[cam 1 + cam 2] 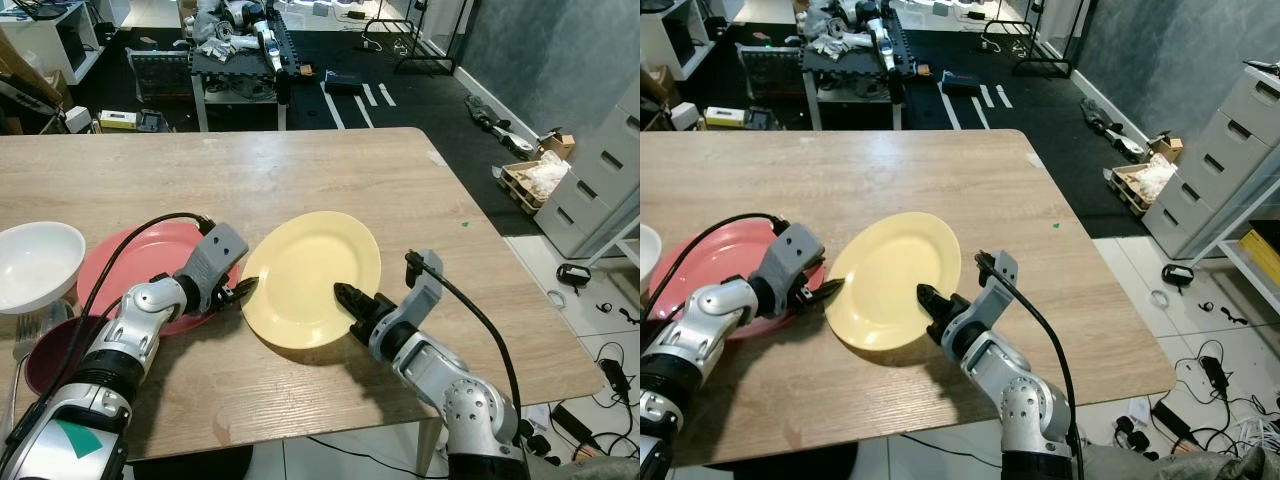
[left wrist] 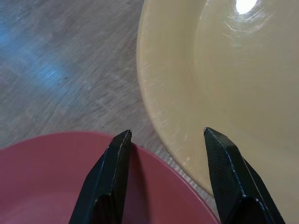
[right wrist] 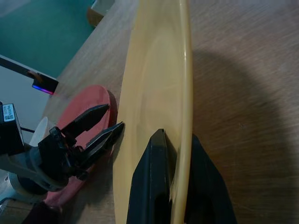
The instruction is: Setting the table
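A: What is the right gripper (image 1: 343, 294) holding?
B: It pinches the rim of the round, glossy yellow plate (image 1: 310, 276), tilted up off the pale wood-grain table (image 1: 300, 170).

A: And the left gripper (image 1: 243, 289)?
B: Fingers spread, empty, between the yellow plate and the matte red plate (image 1: 135, 262).

A: Do the wrist views add anything?
B: The left wrist view shows fine scratches on the yellow glaze; the eye views add a white bowl (image 1: 35, 262).

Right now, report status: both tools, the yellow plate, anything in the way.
Right tool shut on yellow plate rim, plate tilted off the table. Left tool open at the plate's opposite edge, over the red plate. Red plate close alongside.
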